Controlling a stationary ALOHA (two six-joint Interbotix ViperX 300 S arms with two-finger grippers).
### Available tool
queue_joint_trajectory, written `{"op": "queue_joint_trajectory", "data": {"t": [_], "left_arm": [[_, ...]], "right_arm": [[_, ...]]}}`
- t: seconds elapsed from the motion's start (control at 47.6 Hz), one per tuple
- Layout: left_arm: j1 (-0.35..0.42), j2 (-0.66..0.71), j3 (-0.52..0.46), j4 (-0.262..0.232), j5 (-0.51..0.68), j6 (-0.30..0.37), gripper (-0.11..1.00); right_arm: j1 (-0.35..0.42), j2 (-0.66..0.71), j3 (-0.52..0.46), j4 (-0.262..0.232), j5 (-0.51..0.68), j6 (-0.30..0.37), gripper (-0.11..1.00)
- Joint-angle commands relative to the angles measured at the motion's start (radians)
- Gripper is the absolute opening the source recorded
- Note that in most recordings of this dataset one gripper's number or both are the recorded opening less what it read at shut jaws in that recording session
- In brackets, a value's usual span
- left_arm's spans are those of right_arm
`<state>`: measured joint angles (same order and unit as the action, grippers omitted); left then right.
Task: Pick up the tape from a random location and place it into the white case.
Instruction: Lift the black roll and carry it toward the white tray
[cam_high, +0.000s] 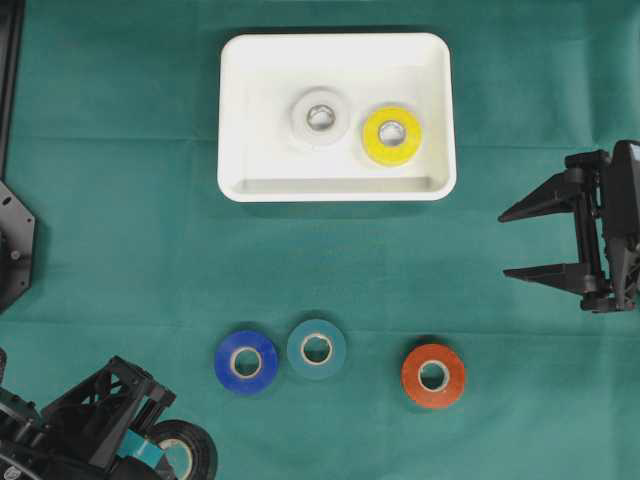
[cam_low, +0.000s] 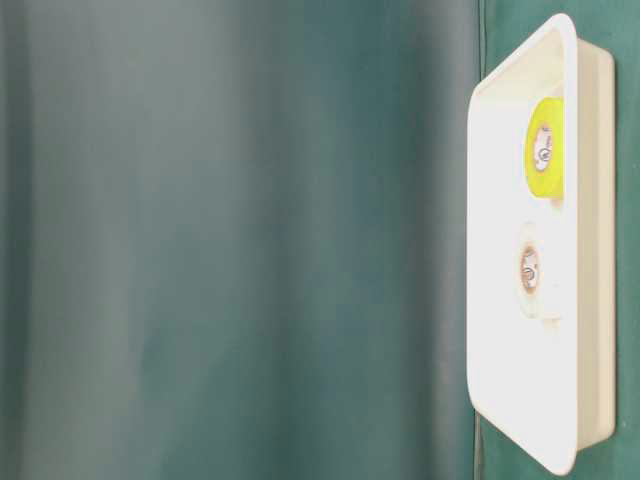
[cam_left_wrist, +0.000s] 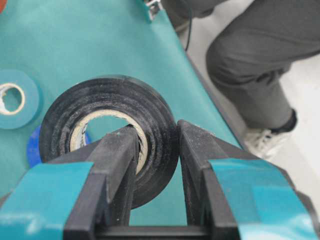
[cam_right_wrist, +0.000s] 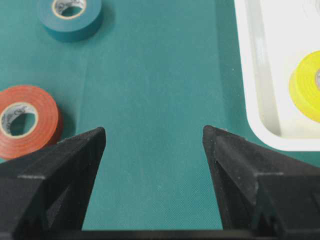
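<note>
Clamped on a black tape roll (cam_left_wrist: 107, 132), the left gripper (cam_left_wrist: 156, 145) sits at the near left corner of the green cloth (cam_high: 120, 250); one finger (cam_left_wrist: 117, 160) runs through the roll's core, the other presses its outer face. We see the roll face up between the jaws, partly cut off by the bottom of the overhead view, so we cannot tell whether it rests on the cloth or hangs clear. Beyond the table's edge, the left wrist view catches a seated person's grey trouser leg (cam_left_wrist: 260, 65) and white shoe (cam_left_wrist: 262, 142).

Just past that gripper, three rolls lie flat in a row: blue (cam_high: 246, 362) close to teal (cam_high: 317, 349), and a red-orange roll (cam_high: 433, 376) well apart to the right.

Farther on, at the right edge, the right gripper (cam_high: 545, 240) hovers with its jaws spread wide and nothing between them, only bare cloth.

Farthest back lies the white case (cam_high: 240, 120), holding a white roll (cam_high: 320, 118) and a yellow roll (cam_high: 392, 135) flat, side by side.
</note>
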<state>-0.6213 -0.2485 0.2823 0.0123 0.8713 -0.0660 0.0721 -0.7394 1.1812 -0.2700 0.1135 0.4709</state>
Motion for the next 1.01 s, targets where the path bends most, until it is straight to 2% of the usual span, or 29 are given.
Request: {"op": "queue_joint_trajectory", "data": {"t": [0.0,0.378,0.609,0.777,0.988], "left_arm": [[-0.002,-0.028,-0.020,0.003,-0.003,-0.002,0.19],[-0.002,-0.023,-0.017,0.003,-0.003,-0.002,0.19],[0.034,-0.031,-0.006,0.003,-0.003,-0.002,0.19],[0.114,-0.046,0.018,0.003,0.008,-0.002,0.19],[0.290,-0.066,0.064,0.005,0.021,0.000,0.19]], "right_arm": [[-0.002,0.002,-0.026,-0.002,-0.003,0.000,0.74],[-0.002,0.002,-0.026,-0.002,-0.003,0.000,0.74],[-0.002,0.002,-0.026,-0.002,-0.003,-0.002,0.74],[-0.002,0.002,-0.026,-0.002,-0.002,-0.002,0.74],[-0.002,0.002,-0.026,-0.002,0.017,-0.002,0.74]]}}
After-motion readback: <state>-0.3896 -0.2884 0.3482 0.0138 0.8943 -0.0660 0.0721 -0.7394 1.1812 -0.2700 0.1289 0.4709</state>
